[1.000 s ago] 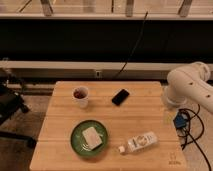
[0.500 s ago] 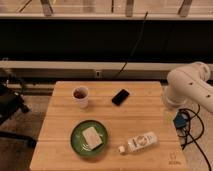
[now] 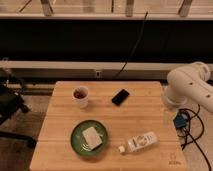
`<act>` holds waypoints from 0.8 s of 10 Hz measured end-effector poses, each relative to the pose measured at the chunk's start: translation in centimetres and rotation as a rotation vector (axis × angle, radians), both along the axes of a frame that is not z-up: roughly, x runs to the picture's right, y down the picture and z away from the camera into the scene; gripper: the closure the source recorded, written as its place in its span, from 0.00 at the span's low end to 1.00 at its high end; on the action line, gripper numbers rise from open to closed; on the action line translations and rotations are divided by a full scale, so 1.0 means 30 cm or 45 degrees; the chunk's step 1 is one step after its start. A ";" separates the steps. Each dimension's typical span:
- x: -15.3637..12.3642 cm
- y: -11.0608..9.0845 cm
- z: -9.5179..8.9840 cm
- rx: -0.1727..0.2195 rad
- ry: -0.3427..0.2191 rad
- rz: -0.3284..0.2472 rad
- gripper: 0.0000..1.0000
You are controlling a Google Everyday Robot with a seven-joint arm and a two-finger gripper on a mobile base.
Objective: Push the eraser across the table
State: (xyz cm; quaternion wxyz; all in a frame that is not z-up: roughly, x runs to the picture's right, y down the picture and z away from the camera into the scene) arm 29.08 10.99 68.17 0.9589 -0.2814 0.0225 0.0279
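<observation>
Eraser (image 3: 120, 96): one; jaws out of view.

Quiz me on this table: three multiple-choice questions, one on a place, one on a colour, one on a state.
1. Where does the eraser lie? A. On the plate. B. Inside the paper cup. C. On the table, right of that cup.
2. What colour is the plate? A. Green. B. Red. C. Blue.
3. How is the white bottle? A. Upright. B. Lying on its side. C. Held by the tool.
Answers: C, it lies flat on the wood beside the cup. A, green rim around the beige block. B, it lies lengthwise; the tool is out of view, only the white arm shows at the table's right.
</observation>
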 end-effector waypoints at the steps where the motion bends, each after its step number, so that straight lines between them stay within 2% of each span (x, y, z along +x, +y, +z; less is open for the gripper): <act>1: 0.000 0.000 0.000 0.000 0.000 0.000 0.20; 5: 0.002 -0.006 0.006 0.004 0.001 -0.001 0.20; 8: -0.012 -0.075 0.084 0.027 -0.014 -0.023 0.20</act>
